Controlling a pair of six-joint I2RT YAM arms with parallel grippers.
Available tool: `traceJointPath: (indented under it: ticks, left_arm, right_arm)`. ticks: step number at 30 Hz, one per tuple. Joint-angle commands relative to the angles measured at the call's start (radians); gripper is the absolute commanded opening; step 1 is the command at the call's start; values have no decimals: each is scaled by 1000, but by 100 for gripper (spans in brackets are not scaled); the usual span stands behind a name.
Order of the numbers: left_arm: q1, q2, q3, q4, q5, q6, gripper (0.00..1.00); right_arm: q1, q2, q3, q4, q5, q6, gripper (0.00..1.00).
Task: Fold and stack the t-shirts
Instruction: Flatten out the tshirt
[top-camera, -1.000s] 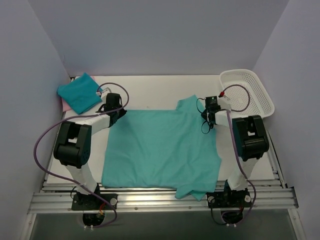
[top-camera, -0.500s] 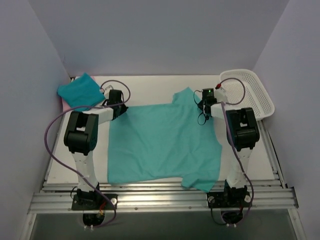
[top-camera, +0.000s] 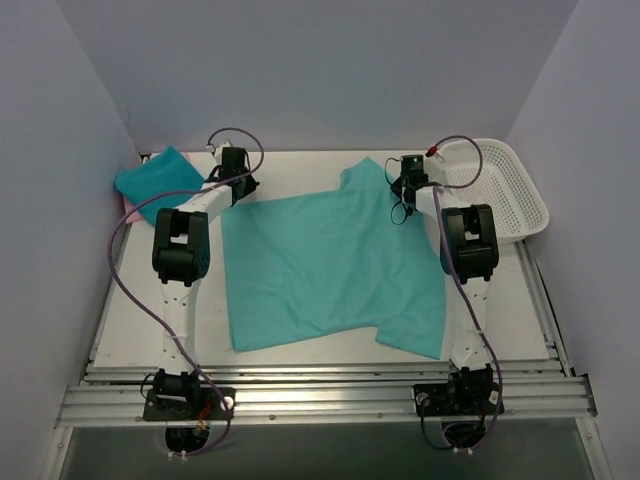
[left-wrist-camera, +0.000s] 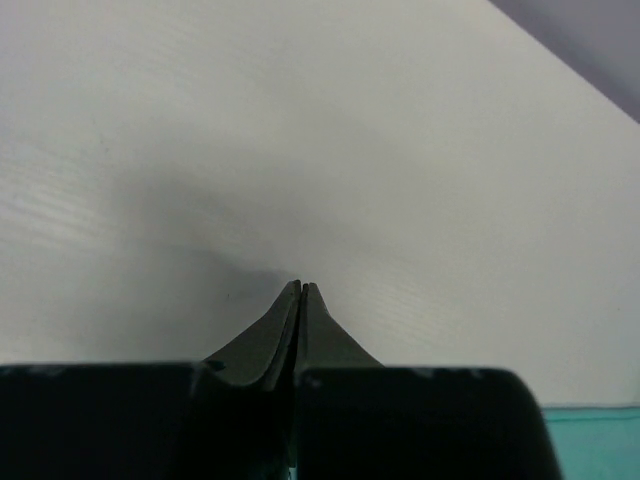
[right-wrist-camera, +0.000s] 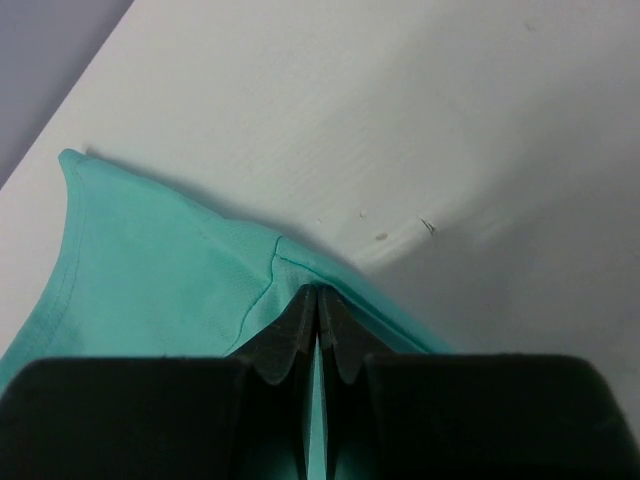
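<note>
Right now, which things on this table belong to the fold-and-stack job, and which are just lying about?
Part of the job:
- spread teal t-shirt, lying flat mid-table
- folded teal t-shirt, far left corner
- pink cloth showing beneath the folded one, probably another tee

Just lying about:
- white mesh basket, far right, with nothing visible inside it

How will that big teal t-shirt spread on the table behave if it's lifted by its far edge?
Probably floppy: the teal t-shirt lies flat, and cloth creases where the right tool pinches it. Lifted, it would likely sag between grip points. It looks thin, so probably light, sliding easily on the smooth table.
</note>
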Motion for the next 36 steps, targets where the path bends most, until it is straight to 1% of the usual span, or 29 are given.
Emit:
traceJointPath:
  ticks: [1, 2, 5, 6, 8, 9, 10, 11, 12, 13, 14, 15, 16, 17, 18, 19, 20, 21, 22, 23, 24, 25, 26, 27, 29, 30, 31, 34, 36]
  left_arm:
    - [28, 99, 173, -87, 56, 37, 2]
    - [34, 121, 252, -104, 67, 38, 2]
    - [37, 208, 383, -187, 79, 58, 2]
    - [37, 227, 465, -205, 79, 64, 2]
    - [39, 261, 529, -238, 72, 79, 2]
    - [39, 252, 564, -247, 58, 93, 6]
    - [40, 232, 564, -250, 49, 96, 10]
    - [40, 204, 548, -243, 38, 104, 13]
    - [40, 119, 474, -226, 14, 109, 29]
    - [40, 65, 422, -179, 0, 112, 40]
    - [40, 11, 367, -152, -14, 121, 52]
    - [40, -106, 307, -128, -31, 124, 73]
    - [42, -168, 199, -94, -69, 129, 80]
    - [42, -223, 146, -83, -83, 129, 85]
    - [42, -335, 94, -68, -97, 127, 91]
    - [42, -391, -7, -66, -123, 122, 93]
    - [42, -441, -53, -72, -132, 101, 93]
    - [39, -545, -103, -80, -138, 87, 93]
    - [34, -601, -215, -90, -143, 70, 93]
    - [28, -654, -280, -92, -141, 32, 94]
    - [22, -766, -348, -89, -137, 18, 94]
    - [10, -825, -415, -89, -137, -21, 94]
    - [-24, -878, -548, -94, -154, -46, 93]
    - [-44, -984, -613, -101, -164, -71, 93]
    - [-96, -1083, -733, -121, -183, -150, 93]
    - [-154, -1159, -829, -135, -197, -170, 93]
    - [-182, -1195, -871, -144, -203, -189, 92]
    - [-266, -1279, -989, -230, -249, -268, 92]
    - [-302, -1333, -1095, -230, -235, -302, 91]
  right_arm:
    - [-10, 55, 109, -109, -12, -18, 0]
    - [-10, 68, 127, -116, -13, -20, 0]
    - [-13, 102, 166, -124, -21, -14, 0]
    - [-16, 105, 167, -119, -24, -12, 0]
    - [-22, 107, 175, -106, -20, -14, 0]
    - [-23, 108, 176, -97, -7, -18, 0]
    - [-24, 110, 184, -83, -4, -23, 5]
    - [-24, 104, 199, -83, 0, -40, 33]
    - [-24, 95, 203, -81, 12, -44, 49]
    - [-26, 78, 200, -81, 17, -49, 61]
    - [-30, 31, 190, -78, 22, -46, 81]
    - [-30, -3, 154, -72, 22, -46, 85]
    - [-32, -37, 128, -52, 20, -46, 89]
    - [-30, -122, 97, -40, 20, -47, 89]
    - [-27, -172, 33, -28, 28, -47, 90]
    - [-23, -216, 2, -29, 37, -49, 91]
    - [-9, -316, -32, -35, 51, -51, 91]
    - [0, -371, -104, -59, 72, -58, 91]
    - [13, -420, -136, -78, 121, -63, 91]
    - [25, -518, -168, -102, 153, -64, 91]
    - [48, -566, -201, -171, 186, -64, 92]
    - [59, -656, -263, -210, 238, -54, 92]
    - [68, -701, -302, -251, 265, -38, 92]
    - [85, -750, -345, -320, 290, -19, 92]
    - [99, -891, -483, -378, 359, 61, 91]
    - [109, -942, -532, -417, 373, 84, 91]
    - [112, -988, -637, -423, 375, 109, 90]
    - [112, -1212, -779, -460, 303, 159, 90]
    - [114, -1273, -853, -576, 284, 195, 90]
